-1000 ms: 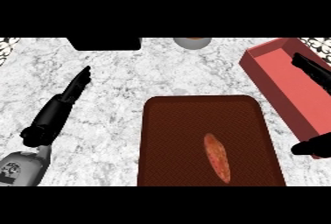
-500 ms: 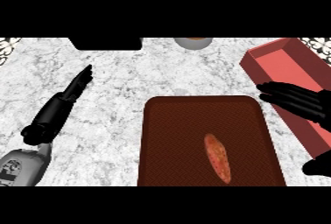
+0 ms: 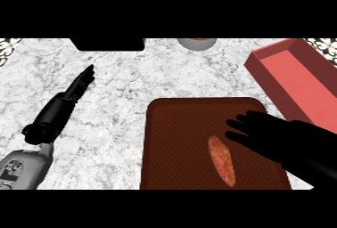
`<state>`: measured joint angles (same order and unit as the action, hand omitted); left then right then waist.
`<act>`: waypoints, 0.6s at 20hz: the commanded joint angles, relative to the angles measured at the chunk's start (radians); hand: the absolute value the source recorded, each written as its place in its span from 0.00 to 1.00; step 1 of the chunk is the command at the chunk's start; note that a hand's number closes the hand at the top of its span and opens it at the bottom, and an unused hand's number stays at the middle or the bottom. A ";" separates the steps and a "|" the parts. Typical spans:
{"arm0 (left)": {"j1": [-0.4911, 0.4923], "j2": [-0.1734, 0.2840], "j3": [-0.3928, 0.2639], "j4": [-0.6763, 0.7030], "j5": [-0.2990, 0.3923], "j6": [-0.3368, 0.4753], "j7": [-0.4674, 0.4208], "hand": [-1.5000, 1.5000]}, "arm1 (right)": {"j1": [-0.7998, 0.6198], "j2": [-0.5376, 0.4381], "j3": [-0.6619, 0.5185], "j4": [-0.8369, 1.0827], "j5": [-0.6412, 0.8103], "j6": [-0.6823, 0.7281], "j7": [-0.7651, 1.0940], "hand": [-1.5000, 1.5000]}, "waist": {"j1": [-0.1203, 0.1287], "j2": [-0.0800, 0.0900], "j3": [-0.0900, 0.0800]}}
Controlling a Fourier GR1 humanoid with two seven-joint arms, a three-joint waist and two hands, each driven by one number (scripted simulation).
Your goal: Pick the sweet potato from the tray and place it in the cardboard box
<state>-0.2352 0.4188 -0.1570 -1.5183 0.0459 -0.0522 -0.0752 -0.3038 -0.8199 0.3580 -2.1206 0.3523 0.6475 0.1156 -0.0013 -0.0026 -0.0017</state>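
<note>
The sweet potato (image 3: 222,160) lay on the dark brown tray (image 3: 184,133), toward its near right part. The right hand (image 3: 263,131) hovered above the tray just right of the sweet potato, fingers spread and holding nothing. The reddish cardboard box (image 3: 296,80) sat on the marble worktop (image 3: 132,75) to the tray's right. The left hand (image 3: 79,84) rested at the left, fingers straight, empty.
</note>
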 commanded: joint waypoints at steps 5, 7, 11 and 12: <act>0.027 -0.025 0.018 0.001 -0.039 -0.028 -0.026 0.50 | -0.045 0.174 0.095 -0.115 -0.012 0.192 0.371 0.00 | 0.003 0.001 0.001; 0.016 -0.044 0.020 -0.024 -0.034 -0.025 0.003 0.50 | 0.034 0.219 0.216 -0.071 0.155 0.108 0.325 0.00 | 0.004 0.001 0.002; -0.008 -0.048 0.051 -0.005 -0.067 -0.042 0.008 0.50 | 0.068 0.265 0.214 -0.071 0.209 0.145 0.347 0.00 | 0.000 0.002 0.002; 0.041 -0.020 0.078 -0.035 -0.033 -0.084 0.000 0.50 | -0.022 0.336 0.195 -0.073 0.142 0.230 0.455 0.00 | 0.006 0.001 0.001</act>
<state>-0.2248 0.3852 -0.1097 -1.5201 0.0071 -0.1015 -0.0832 -0.2955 -0.5721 0.5268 -2.1893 0.4707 0.8120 0.4671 0.0013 -0.0009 -0.0004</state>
